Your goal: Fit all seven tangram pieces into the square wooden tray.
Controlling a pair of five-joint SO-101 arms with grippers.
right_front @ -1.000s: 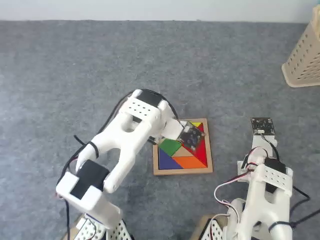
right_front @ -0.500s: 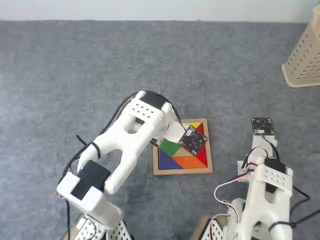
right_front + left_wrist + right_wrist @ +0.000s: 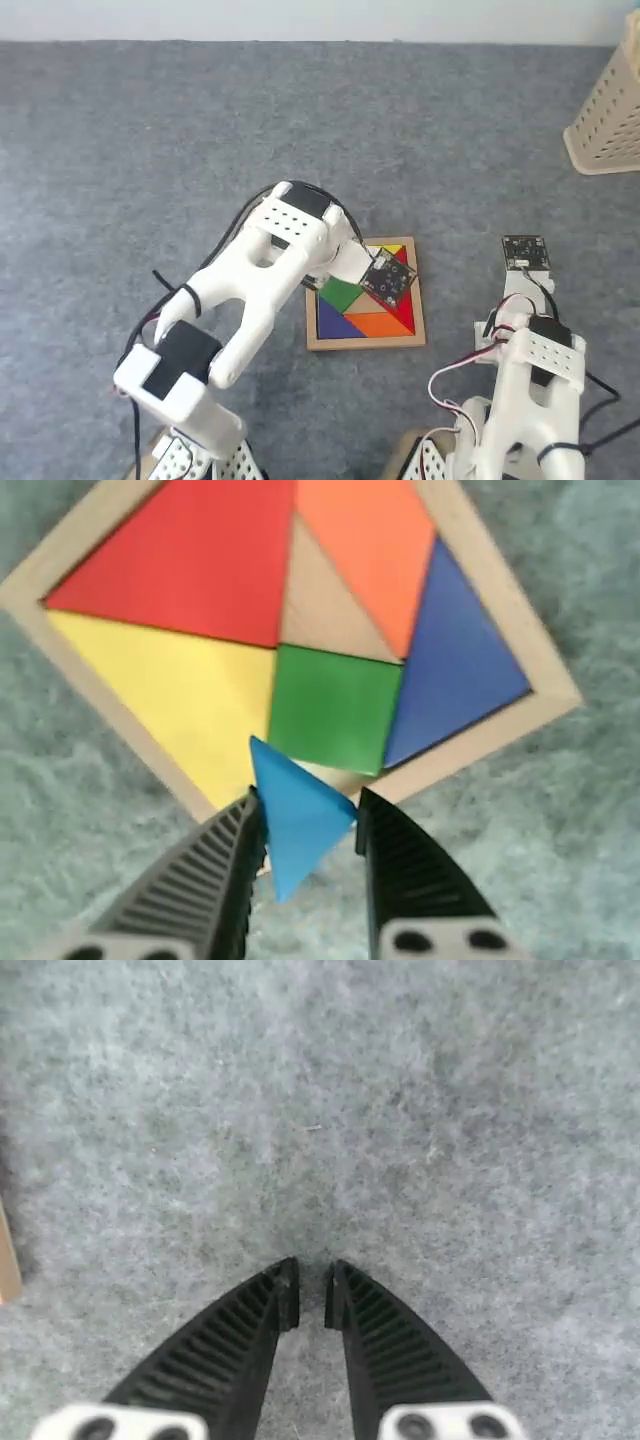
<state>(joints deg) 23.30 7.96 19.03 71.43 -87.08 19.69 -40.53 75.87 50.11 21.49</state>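
The square wooden tray (image 3: 317,340) lies on the grey carpet with red, yellow, orange, dark blue and green pieces in it. In the left wrist view, my left gripper (image 3: 305,830) is shut on a light blue triangle (image 3: 296,820), held over the tray's edge (image 3: 540,670) beside the green square (image 3: 335,708) and the yellow triangle (image 3: 170,695). A plain wooden triangle (image 3: 325,615) piece shows between the coloured pieces. The left arm (image 3: 285,255) covers part of the tray from above. My right gripper (image 3: 310,1295) is shut on nothing over bare carpet, right of the tray.
A perforated beige basket (image 3: 608,105) stands at the far right edge of the high view. The right arm (image 3: 530,350) sits near the front right. Grey carpet surrounds the tray on all sides.
The left arm's wrist has shifted slightly toward the front and right over the tray. The right arm has stayed still.
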